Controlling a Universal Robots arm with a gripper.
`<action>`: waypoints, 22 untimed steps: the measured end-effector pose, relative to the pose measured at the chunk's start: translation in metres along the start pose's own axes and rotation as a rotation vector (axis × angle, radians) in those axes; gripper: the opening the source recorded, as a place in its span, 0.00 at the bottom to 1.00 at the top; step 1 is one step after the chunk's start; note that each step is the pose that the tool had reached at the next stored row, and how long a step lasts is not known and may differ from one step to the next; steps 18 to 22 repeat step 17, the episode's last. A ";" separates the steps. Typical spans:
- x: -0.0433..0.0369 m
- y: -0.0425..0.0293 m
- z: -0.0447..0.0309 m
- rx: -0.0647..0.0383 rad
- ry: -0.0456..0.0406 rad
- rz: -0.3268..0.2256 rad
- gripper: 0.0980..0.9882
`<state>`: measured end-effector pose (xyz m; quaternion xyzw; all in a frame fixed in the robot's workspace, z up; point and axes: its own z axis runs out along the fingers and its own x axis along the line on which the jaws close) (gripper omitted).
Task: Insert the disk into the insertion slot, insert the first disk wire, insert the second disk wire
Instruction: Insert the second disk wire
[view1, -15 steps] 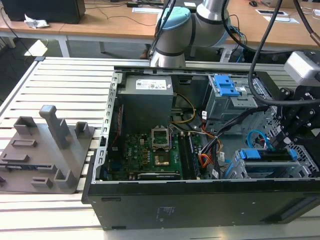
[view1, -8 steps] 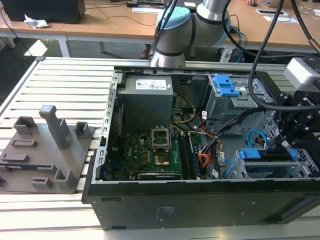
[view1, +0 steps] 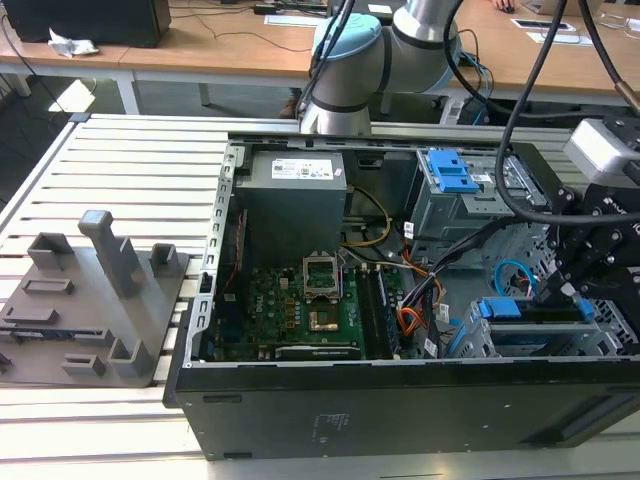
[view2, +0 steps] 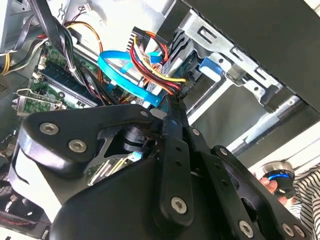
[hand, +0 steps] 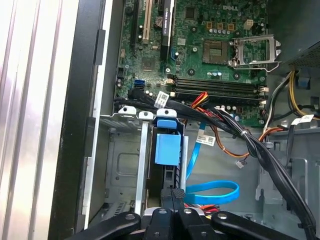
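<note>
a: eyes on the disk (hand: 167, 150), it sits inside the insertion slot (hand: 120, 165), blue carrier face showing in the first wrist view, at the case's corner by the motherboard (hand: 210, 55).

b: which way does it lie?

a: its long axis follows the cage rails, running from the board edge straight toward the gripper (hand: 172, 192). the far end points at the motherboard, the near end at the fingertips.

b: and the jaws?

a: pressed together, tips meeting in a narrow point right at the disk's near end. whether anything thin is pinched between them, i can't say.

b: the cables?

a: the second disk wire (hand: 212, 192), the flat light-blue one, curls in a loop just beside the gripper tips, on the open side of the cage. in the second wrist view the same loop (view2: 120, 75) sits just past the fingertips, next to a red, yellow and black wire bundle (view2: 152, 67) running to a dark plug.

b: so the plug end is close?

a: close, i'd judge. in the exterior view the gripper (view1: 556, 290) hangs over the case's near corner on the exterior view's right, above the blue carrier (view1: 500, 310).
</note>
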<state>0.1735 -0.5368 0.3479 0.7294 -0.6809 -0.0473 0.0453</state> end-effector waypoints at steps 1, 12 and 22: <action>-0.0001 0.0012 -0.0092 0.000 0.0003 0.000 0.01; -0.0003 0.0048 -0.0365 0.000 0.0003 0.000 0.01; -0.0003 0.0048 -0.0366 0.000 0.0004 0.000 0.01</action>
